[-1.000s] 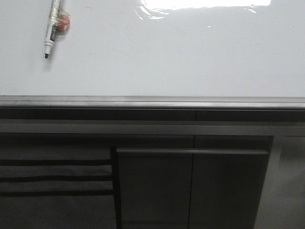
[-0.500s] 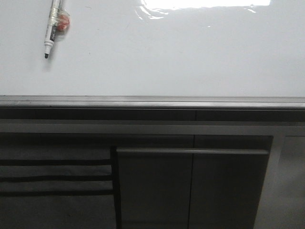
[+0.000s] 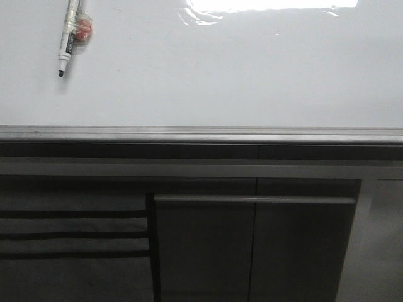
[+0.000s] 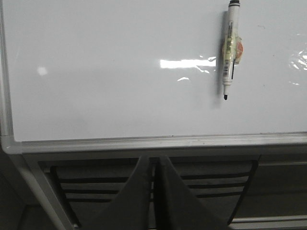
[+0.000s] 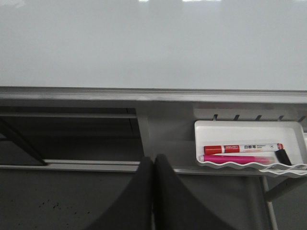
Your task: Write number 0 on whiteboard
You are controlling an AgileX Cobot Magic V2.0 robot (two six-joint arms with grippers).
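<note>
The whiteboard [image 3: 208, 69] is large, glossy and white, with a grey edge rail; it also shows in the left wrist view [image 4: 105, 72] and the right wrist view [image 5: 153, 43]. No number 0 shows on it. A white marker with a black uncapped tip [image 3: 68, 38] lies on the board at the far left, something red taped to it; the left wrist view shows it too [image 4: 229, 50]. My left gripper [image 4: 153, 159] is shut and empty, below the board's rail. My right gripper [image 5: 153, 158] is shut and empty, also below the rail.
Dark grey cabinet panels [image 3: 252, 245] sit below the rail. A white tray [image 5: 247, 151] under the board's right part holds a red-capped marker [image 5: 242, 148] and a pink marker [image 5: 237, 158]. Glare patches lie on the board's upper part [image 3: 264, 6].
</note>
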